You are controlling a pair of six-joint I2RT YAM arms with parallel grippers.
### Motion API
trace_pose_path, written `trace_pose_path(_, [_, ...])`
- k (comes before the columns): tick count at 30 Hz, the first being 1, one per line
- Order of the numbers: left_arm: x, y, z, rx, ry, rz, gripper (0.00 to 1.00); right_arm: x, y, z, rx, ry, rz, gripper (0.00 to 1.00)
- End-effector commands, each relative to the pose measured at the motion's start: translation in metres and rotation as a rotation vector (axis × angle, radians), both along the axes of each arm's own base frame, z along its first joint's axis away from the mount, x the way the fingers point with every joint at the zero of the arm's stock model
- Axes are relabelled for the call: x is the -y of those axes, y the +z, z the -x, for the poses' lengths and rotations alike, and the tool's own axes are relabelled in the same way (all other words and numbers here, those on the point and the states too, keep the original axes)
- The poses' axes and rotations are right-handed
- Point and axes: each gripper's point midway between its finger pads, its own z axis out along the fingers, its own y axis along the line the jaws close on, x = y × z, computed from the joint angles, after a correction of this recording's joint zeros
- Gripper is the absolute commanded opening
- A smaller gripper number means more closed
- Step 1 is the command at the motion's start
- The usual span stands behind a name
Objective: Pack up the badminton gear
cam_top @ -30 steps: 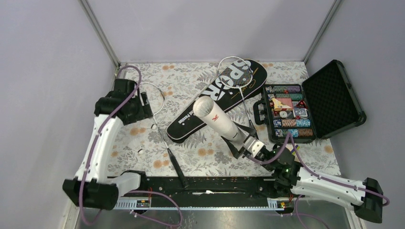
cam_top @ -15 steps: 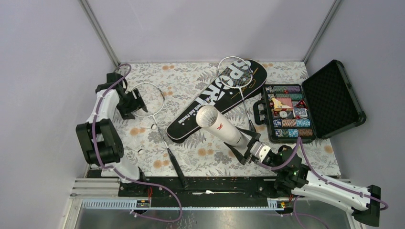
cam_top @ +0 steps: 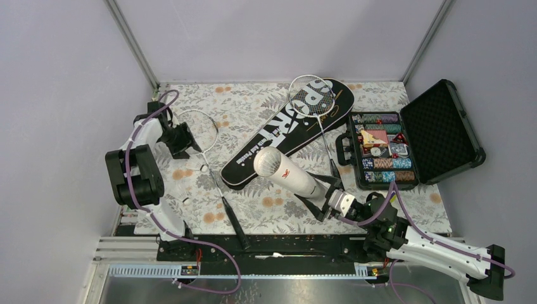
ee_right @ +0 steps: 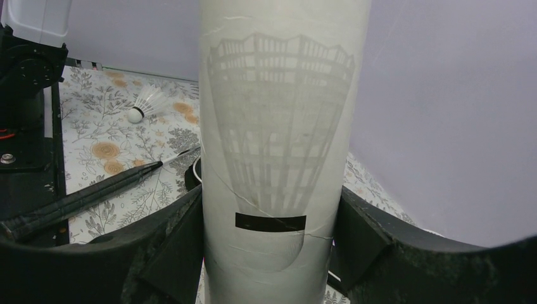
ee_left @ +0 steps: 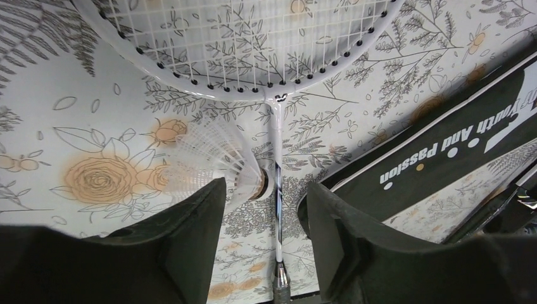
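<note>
The left arm (cam_top: 142, 134) had folded back; the left tool (ee_left: 265, 190) gaped over the shuttlecock (ee_left: 218, 158) on the desk (ee_left: 95, 114), beside a racket (ee_left: 277, 133). The right tool (ee_right: 272, 218) gripped the tilted tube (ee_right: 278, 95).

**Left wrist view.** The top edge cuts off most of the racket (ee_left: 253, 44) head. Its shaft runs down between my left fingers (ee_left: 190, 240), and the bottom edge cuts it where the grip begins. One finger covers part of the shuttle (ee_left: 215, 158), whose feathers are blurred. The right edge cuts the bag (ee_left: 443, 158).

**Right wrist view.** The tube (ee_right: 278, 126) runs out at the top and bottom edges. It hides the racket head and the middle of the table (ee_right: 82, 95) behind it. The bottom edge cuts my right fingers (ee_right: 171, 247).

**Top view.** The second racket (cam_top: 310, 98) loses its grip end behind my right fingers. The shuttle is too small to tell.
</note>
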Motion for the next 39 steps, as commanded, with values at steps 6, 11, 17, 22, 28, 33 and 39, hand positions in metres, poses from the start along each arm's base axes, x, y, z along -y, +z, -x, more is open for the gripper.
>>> trace_pose_path(6, [0.01,0.009,0.004,0.075,-0.011,0.042,0.34,0.002,0.046,0.009,0.037,0.04,-0.124,0.41])
trace_pose_path(11, [0.019,0.02,0.018,0.104,-0.018,0.068,0.02,-0.004,0.044,0.01,0.028,0.058,-0.1,0.41])
trace_pose_path(17, [0.03,0.07,0.038,0.23,-0.017,0.074,0.0,-0.015,0.024,0.011,0.034,0.089,-0.013,0.41])
trace_pose_path(22, [0.047,0.14,0.067,0.417,-0.058,0.058,0.0,-0.018,0.014,0.007,0.031,0.077,0.024,0.41])
trace_pose_path(28, [0.071,0.214,0.122,0.639,-0.121,0.069,0.0,-0.019,-0.018,0.0,-0.004,0.046,0.13,0.41])
trace_pose_path(33, [0.102,0.248,0.165,0.79,-0.189,0.164,0.0,-0.017,-0.046,-0.006,-0.049,0.016,0.223,0.42])
trace_pose_path(39, [0.114,0.264,0.182,0.899,-0.26,0.177,0.0,-0.01,-0.071,-0.014,-0.1,-0.042,0.325,0.43])
